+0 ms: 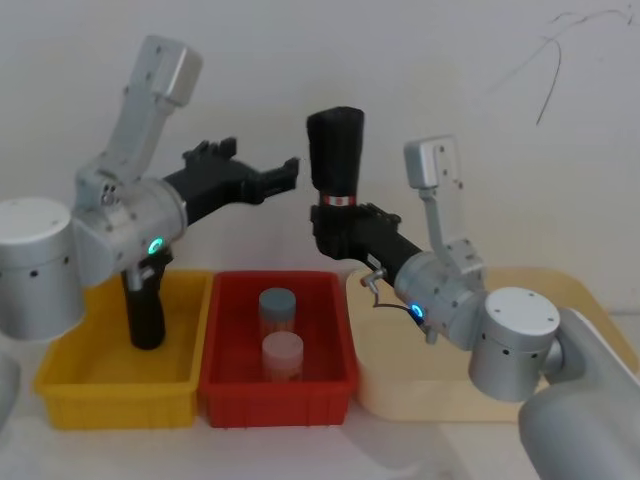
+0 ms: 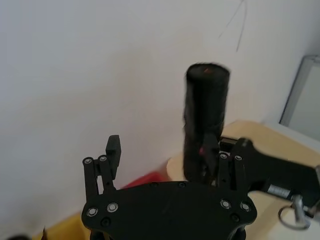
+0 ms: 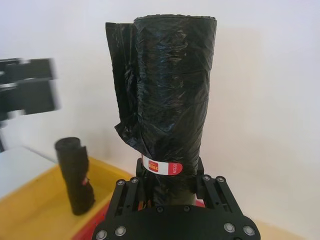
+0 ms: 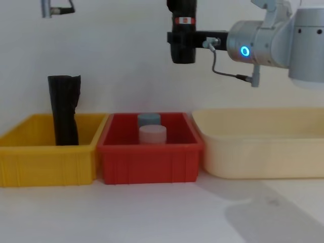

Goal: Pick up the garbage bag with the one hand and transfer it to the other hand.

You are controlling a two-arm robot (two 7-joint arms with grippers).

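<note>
The garbage bag [image 1: 335,150] is a black roll with a red and white label band, held upright in the air above the red bin. My right gripper [image 1: 340,235] is shut on its lower end, just under the label [image 3: 162,167]. The roll [image 4: 183,10] runs up past the top of the chest view, with the right gripper [image 4: 182,45] on it. My left gripper [image 1: 285,178] hangs open a little to the left of the roll at the same height, not touching it. From the left wrist, the roll [image 2: 206,110] stands just beyond the open left gripper [image 2: 167,160].
A second black roll [image 1: 145,310] stands in the yellow bin [image 1: 70,385] at the left. The red bin [image 1: 225,390] in the middle holds a grey-lidded jar [image 1: 277,303] and a white-lidded jar [image 1: 282,352]. A cream tray [image 1: 400,385] lies at the right.
</note>
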